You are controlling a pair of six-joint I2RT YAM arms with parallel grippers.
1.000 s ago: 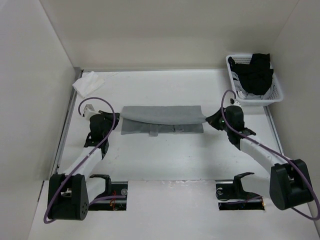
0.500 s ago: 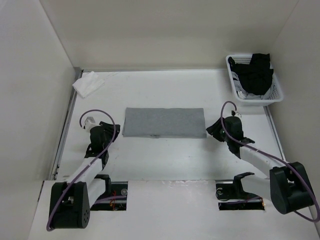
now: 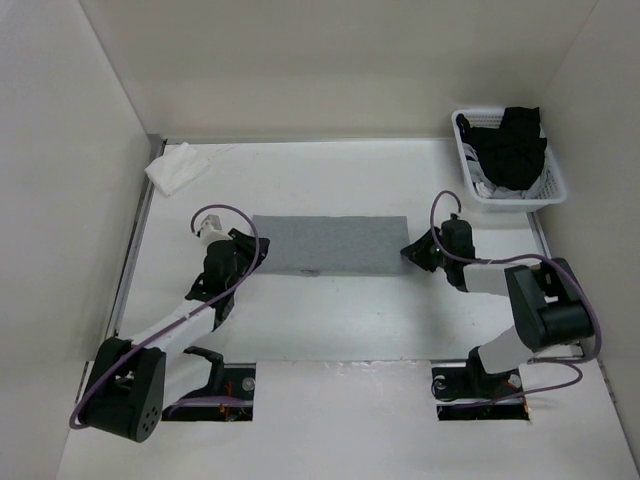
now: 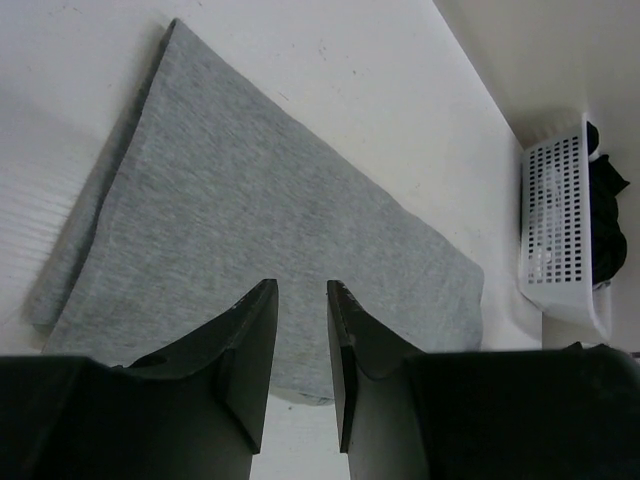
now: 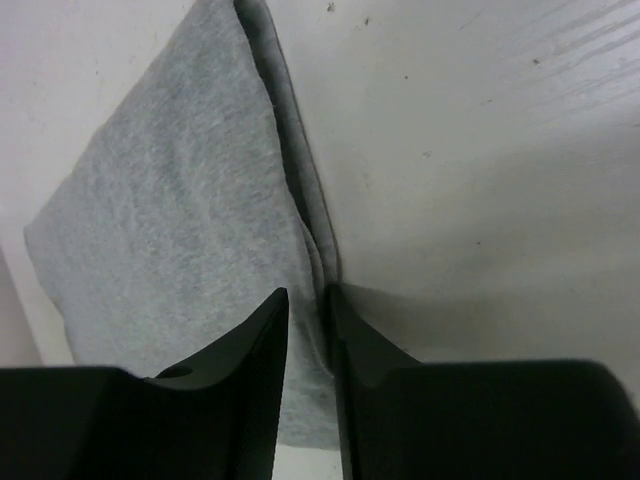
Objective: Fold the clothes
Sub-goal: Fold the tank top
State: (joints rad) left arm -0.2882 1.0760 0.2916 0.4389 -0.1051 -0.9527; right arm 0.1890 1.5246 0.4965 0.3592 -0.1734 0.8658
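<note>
Grey shirt (image 3: 330, 245) lies flat; left fingers, parted and empty, are at its left end, right fingers are closing on its right edge

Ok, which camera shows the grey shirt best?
The top camera. It shows the whole grey shirt lying flat as a folded rectangle. The left wrist camera shows most of it, slanted and cut off at the bottom; the right wrist camera shows most of it too.
</note>
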